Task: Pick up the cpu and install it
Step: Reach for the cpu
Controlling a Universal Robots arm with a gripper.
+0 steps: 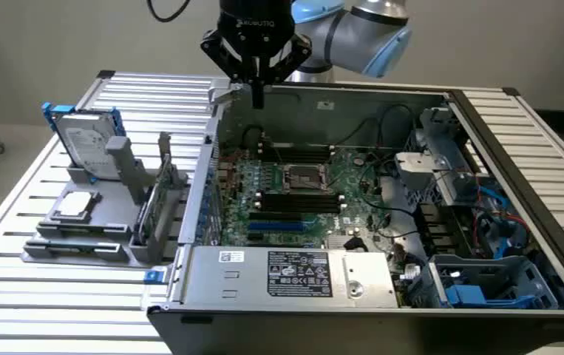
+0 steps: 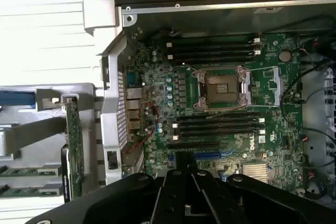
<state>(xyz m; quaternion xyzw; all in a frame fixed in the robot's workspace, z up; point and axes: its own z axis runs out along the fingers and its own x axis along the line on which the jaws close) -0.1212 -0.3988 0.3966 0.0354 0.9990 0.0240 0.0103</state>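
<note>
Nearest, on the exterior view's left, the small flat square silver-topped cpu lies metal top up in a grey plastic rack, apparently staged for a top grasp. Further in, the dark square socket sits uncovered inside the open black computer case, seemingly awaiting it. Higher up, the black gripper hangs over the case's motherboard, pinched together and empty.

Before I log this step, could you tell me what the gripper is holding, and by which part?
Nothing: the gripper is shut and empty; the cpu lies on the grey stand.
</note>
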